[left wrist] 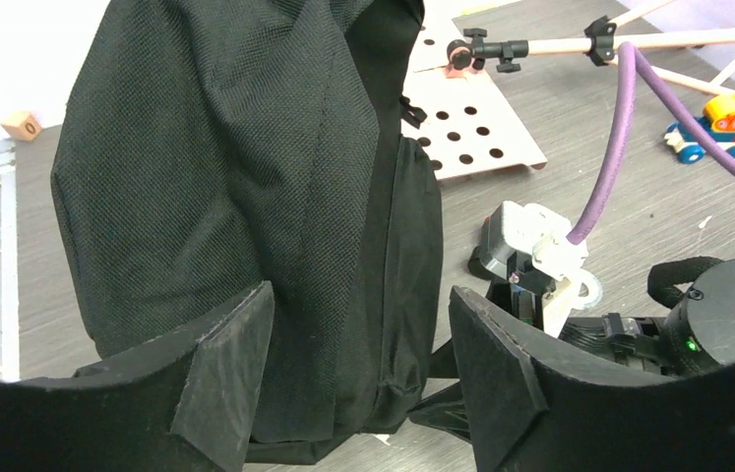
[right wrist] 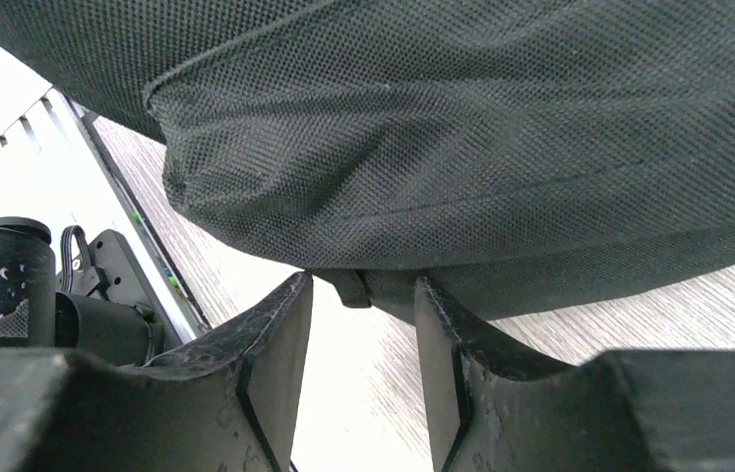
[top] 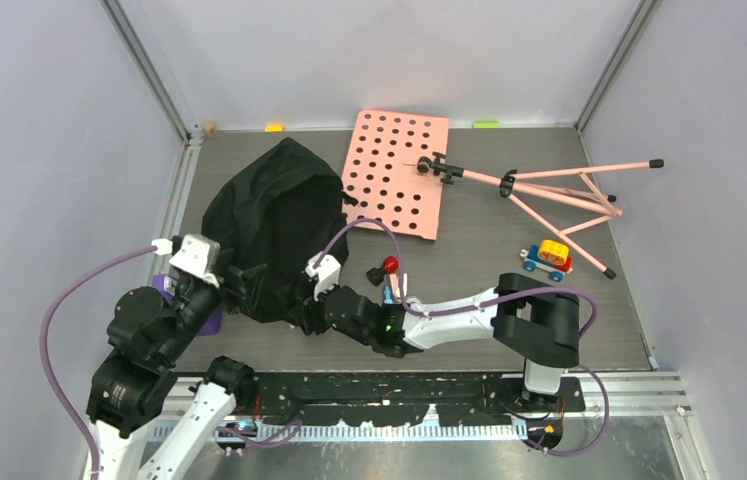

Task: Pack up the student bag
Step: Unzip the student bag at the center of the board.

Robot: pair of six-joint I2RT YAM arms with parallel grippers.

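Note:
The student bag (top: 274, 225), a large black fabric backpack, lies on the table left of centre. In the left wrist view the bag (left wrist: 245, 177) fills the left and centre of the frame. My left gripper (left wrist: 358, 379) is open, its jaws standing either side of the bag's near bottom edge without pressing on it. In the top view the left gripper (top: 241, 287) is at the bag's near left side. My right gripper (top: 307, 312) is at the bag's near right corner. In the right wrist view the bag (right wrist: 461, 138) hangs just above the right gripper (right wrist: 363, 300), which is open, with a small black tab at its tips.
A pink perforated board (top: 396, 172) lies behind the bag, with a pink tripod stand (top: 549, 190) to its right. A toy car (top: 547, 260) and a red-topped item (top: 389, 264) sit right of the bag. A purple object (top: 211, 322) lies under the left arm.

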